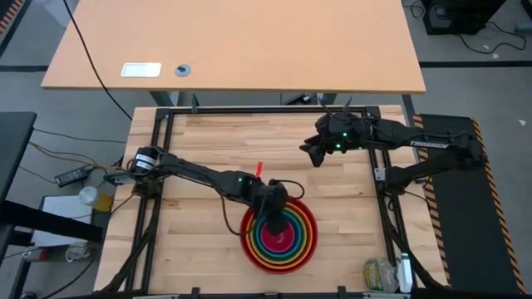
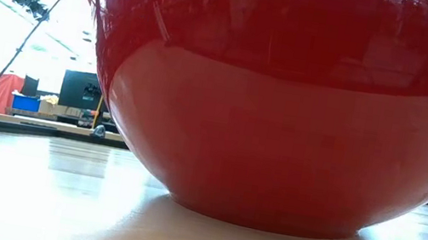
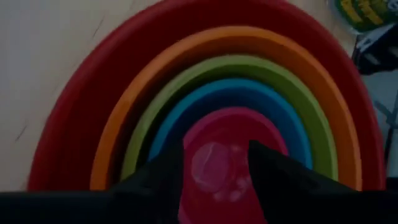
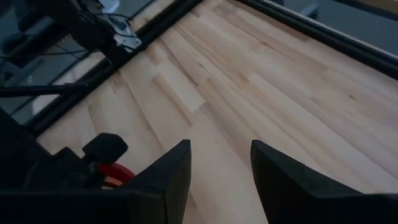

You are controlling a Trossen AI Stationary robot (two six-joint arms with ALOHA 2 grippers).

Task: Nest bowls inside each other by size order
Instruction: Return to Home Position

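Note:
Five bowls sit nested near the table's near edge, in the middle: red (image 1: 309, 241) outermost, then orange (image 3: 236, 37), lime green (image 3: 236, 65), blue (image 3: 236, 92) and magenta pink (image 3: 230, 130) innermost. The red bowl's base rests on the table (image 2: 278, 147). My left gripper (image 1: 273, 218) is open above the stack, its fingers (image 3: 216, 168) standing over the pink bowl's hollow, with no touch that I can see. My right gripper (image 1: 314, 154) is open and empty over the table's far right part, also seen in its wrist view (image 4: 221, 162).
A jar with a green label (image 1: 381, 274) stands at the near right corner, beside the stack. A small red thing (image 1: 259, 169) is fixed to the left arm. Black frame rails (image 1: 166, 141) run along the table's edges. Bare wood lies at the far middle (image 4: 261, 93).

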